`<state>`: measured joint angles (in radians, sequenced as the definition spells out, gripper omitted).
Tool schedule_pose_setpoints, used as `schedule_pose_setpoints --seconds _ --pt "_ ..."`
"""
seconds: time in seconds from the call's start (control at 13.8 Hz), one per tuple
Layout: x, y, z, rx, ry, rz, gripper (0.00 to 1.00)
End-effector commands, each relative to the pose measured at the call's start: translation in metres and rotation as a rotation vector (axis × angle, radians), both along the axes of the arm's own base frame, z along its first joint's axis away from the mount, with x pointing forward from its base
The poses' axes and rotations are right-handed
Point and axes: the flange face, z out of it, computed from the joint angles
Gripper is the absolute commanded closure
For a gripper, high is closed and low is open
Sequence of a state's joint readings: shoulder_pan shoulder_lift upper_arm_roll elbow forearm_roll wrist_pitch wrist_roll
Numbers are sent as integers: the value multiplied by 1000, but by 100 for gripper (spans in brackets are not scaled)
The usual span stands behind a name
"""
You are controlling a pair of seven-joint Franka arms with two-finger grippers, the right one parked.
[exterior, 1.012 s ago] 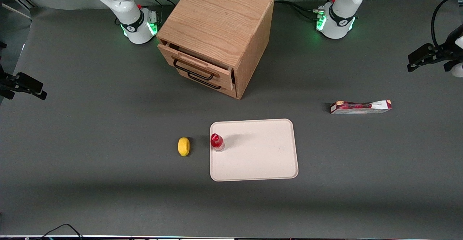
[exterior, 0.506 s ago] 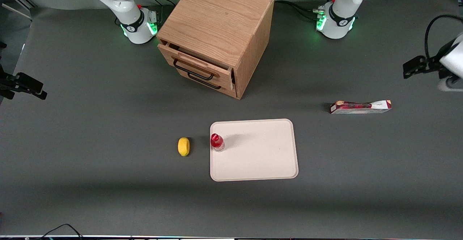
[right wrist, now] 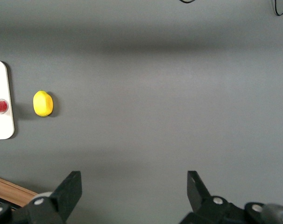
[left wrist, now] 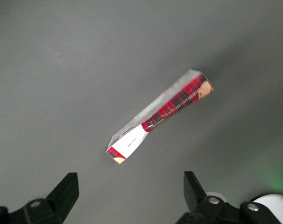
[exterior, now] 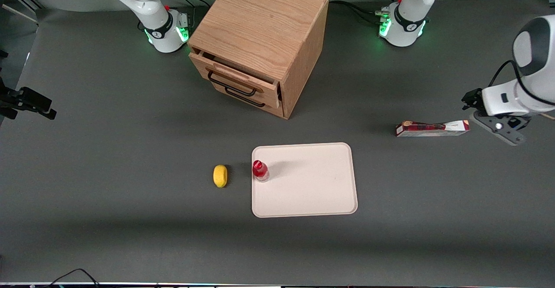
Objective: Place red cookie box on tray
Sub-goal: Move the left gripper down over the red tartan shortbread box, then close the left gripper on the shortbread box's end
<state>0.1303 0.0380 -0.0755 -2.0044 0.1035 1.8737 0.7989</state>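
Gripper [left wrist: 131, 186] above red cookie box [exterior: 432, 128], jaws spread.

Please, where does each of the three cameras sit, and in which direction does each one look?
Front view: high, facing both arm bases, looking down at the table; the gripper hangs near the red cookie box, away from the tray.
Left wrist view: on the working wrist, looking down at the box between open fingers.
Right wrist view: on the parked wrist, looking down at the lemon; its own fingers show.
Shared: front and left wrist views show the box.
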Motion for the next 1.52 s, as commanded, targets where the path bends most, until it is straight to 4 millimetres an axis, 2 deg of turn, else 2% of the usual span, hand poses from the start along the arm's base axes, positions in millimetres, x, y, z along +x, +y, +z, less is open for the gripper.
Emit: schedule_pose_setpoints --seconds 0.0,0.22,0.36,0.58,0.72,1.01,1.23,1.3,1.45 --pt "-11 -3 -37 -38 24 -257 0" --pt "-32 -1 -86 -64 30 -352 0" --pt "-42 -3 -110 -74 5 -401 0" --pt "-39 -2 -146 -104 -12 -501 0" --pt "-41 7 -172 -114 -3 -493 0" --pt "-45 -1 -207 -122 -19 -511 0" --pt "-52 -1 -215 -134 -8 -505 0" --pt "-52 -3 -216 -143 -9 -502 11" --pt "-51 -9 -215 -161 -10 -525 67"
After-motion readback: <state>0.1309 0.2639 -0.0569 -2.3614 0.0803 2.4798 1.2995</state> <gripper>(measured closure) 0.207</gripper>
